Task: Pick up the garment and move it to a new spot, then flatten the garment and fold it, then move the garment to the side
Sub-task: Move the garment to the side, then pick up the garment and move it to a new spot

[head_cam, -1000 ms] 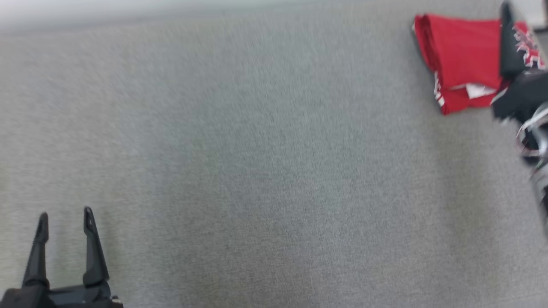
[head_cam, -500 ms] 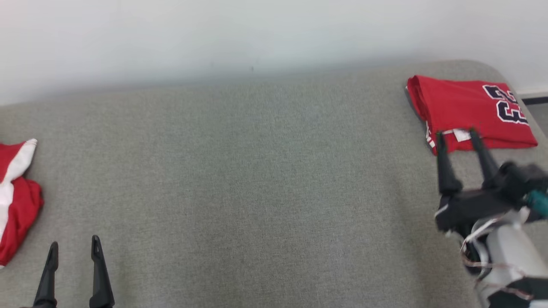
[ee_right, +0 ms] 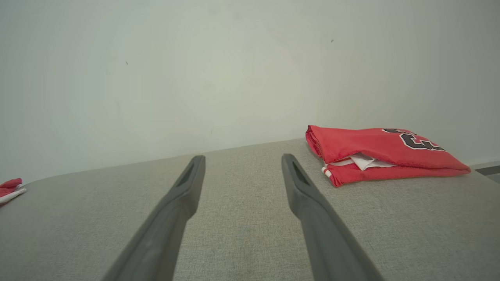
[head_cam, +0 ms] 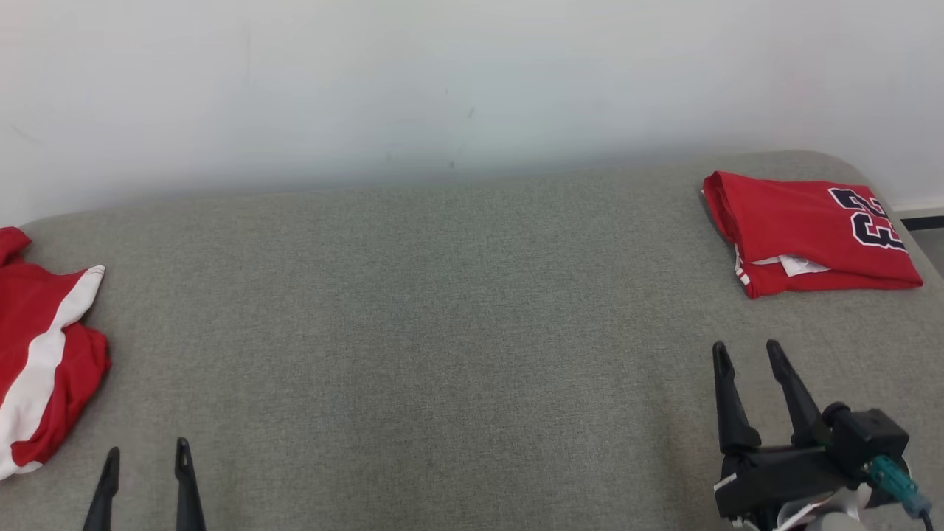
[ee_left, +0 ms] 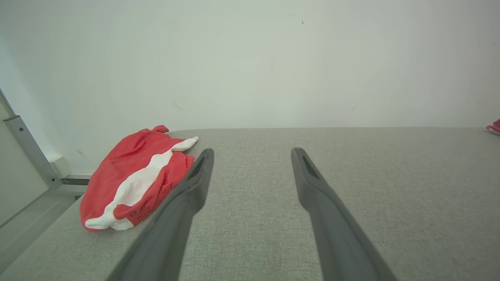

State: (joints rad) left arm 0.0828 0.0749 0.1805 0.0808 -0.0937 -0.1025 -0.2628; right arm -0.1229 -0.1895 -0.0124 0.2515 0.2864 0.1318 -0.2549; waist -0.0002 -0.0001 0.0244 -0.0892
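- The folded red jersey lies at the far right of the grey surface, seemingly put there to free the middle.
- A crumpled red-and-white garment sits at the left edge, probably next.
- The left gripper and right gripper hover low, fingers apart, holding nothing.

- Folded garment: bright red, navy number edged in white, white scrap at the fold, red-and-white striped trim.
- Crumpled garment: same red, crossed by one broad white band.
- Counter: grey cloth with a greenish cast, fine flecked weave.
- Wall: pale off-white, a few tiny dark specks.
- Left fingers, right fingers: matt black, dark grey in the wrist views.
- Plug beside the right fingers: teal.
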